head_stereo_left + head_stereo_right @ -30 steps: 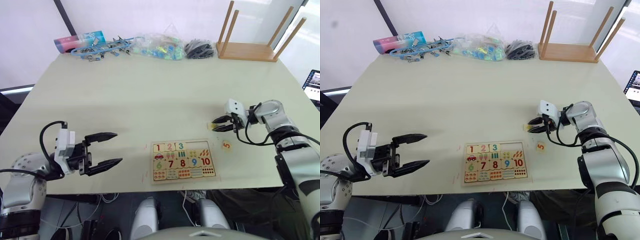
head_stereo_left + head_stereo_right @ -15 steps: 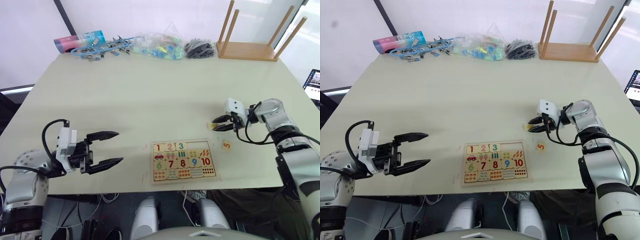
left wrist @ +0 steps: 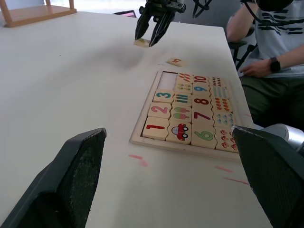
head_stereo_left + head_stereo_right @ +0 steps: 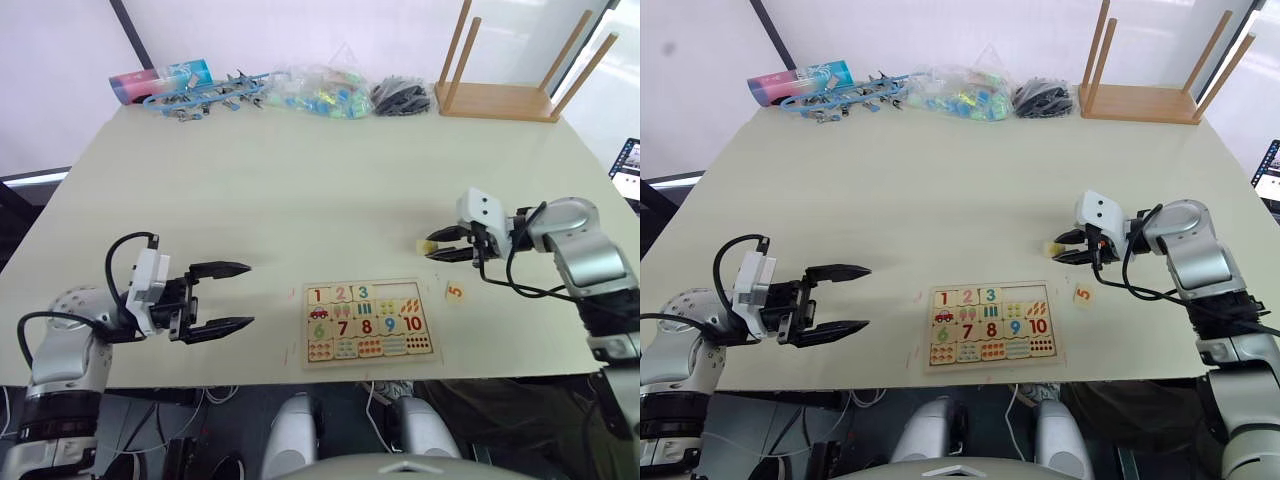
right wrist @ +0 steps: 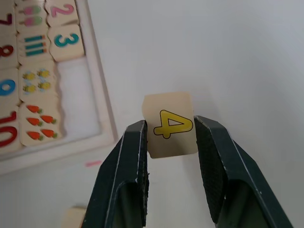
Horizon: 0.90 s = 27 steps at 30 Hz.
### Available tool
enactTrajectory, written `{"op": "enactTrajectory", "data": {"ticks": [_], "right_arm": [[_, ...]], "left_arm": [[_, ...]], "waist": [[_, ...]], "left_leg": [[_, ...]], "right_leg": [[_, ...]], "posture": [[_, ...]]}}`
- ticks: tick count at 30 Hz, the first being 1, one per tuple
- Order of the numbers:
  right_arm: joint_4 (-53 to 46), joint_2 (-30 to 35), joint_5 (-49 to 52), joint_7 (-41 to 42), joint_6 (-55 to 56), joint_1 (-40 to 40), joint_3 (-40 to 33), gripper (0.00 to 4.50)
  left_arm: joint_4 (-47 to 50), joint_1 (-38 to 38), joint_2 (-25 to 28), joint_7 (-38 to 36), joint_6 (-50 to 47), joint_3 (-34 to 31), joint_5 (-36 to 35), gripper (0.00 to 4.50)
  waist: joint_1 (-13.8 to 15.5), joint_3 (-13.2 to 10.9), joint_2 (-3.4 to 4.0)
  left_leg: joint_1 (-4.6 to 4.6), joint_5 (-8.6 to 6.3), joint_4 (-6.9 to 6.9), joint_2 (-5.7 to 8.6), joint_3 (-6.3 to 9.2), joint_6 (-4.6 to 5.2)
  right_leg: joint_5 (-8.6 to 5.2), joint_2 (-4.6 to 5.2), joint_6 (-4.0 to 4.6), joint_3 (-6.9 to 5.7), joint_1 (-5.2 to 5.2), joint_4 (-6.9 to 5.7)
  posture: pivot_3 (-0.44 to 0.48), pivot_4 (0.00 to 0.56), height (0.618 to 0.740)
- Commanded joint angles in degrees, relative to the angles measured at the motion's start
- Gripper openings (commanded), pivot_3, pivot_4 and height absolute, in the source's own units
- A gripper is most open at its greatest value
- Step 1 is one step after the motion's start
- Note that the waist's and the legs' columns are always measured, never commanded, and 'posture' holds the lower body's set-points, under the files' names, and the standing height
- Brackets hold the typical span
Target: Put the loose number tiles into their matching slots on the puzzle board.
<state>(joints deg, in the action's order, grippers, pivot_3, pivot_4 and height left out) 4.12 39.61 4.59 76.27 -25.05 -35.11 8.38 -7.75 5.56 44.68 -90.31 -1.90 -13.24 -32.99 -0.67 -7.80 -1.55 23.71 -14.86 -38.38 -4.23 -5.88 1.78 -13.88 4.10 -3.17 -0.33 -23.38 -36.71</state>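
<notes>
Yellow 4 tile (image 5: 170, 124) stays pinched in right hand (image 5: 170, 137), lifted slightly.

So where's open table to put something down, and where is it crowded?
The wide middle of the table is bare, between the puzzle board and the far-edge clutter. Also between the left pincer and the board. It is tight near the right pincer, holding the 4 tile, and the loose 5 tile.

Bright, even daylight from behind the tabletop (image 4: 300, 190); faint soft shadows, mild glare on pale surface, near fingers blurred in wrist views.
</notes>
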Motion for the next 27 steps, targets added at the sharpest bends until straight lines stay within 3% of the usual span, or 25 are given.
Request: {"op": "enactTrajectory", "data": {"ticks": [1,14,27], "right_arm": [[-11.77,2.07,1.29,-2.98,-10.19,0.76,0.15,0.88],[-28.66,4.45,2.77,-8.65,-29.43,-1.76,11.13,0.88],[-28.61,2.81,2.0,-13.22,-33.13,-7.78,23.19,0.88]], "left_arm": [[-0.91,2.11,1.59,-2.18,1.72,2.21,-0.65,4.5],[-3.67,4.11,5.78,-2.19,5.42,8.83,-3.86,4.5],[-2.58,3.83,6.5,-2.19,5.96,10.05,-5.01,4.5]], "waist": [[0.05,0.01,-0.02],[0.0,0.03,-0.06],[-0.01,0.04,-0.07]], "left_leg": [[0.0,0.0,-0.01,0.0,0.0,0.0],[0.05,-0.01,0.0,0.0,0.05,0.02],[0.06,-0.01,-0.01,0.0,0.05,0.02]], "right_leg": [[-0.08,0.0,0.15,0.0,0.0,0.0],[-0.1,0.01,0.17,0.0,-0.08,0.02],[-0.1,0.01,0.18,-0.02,-0.1,0.02]], "posture": [[0.0,0.15,0.738],[0.0,0.15,0.738],[0.0,0.15,0.738]]}}
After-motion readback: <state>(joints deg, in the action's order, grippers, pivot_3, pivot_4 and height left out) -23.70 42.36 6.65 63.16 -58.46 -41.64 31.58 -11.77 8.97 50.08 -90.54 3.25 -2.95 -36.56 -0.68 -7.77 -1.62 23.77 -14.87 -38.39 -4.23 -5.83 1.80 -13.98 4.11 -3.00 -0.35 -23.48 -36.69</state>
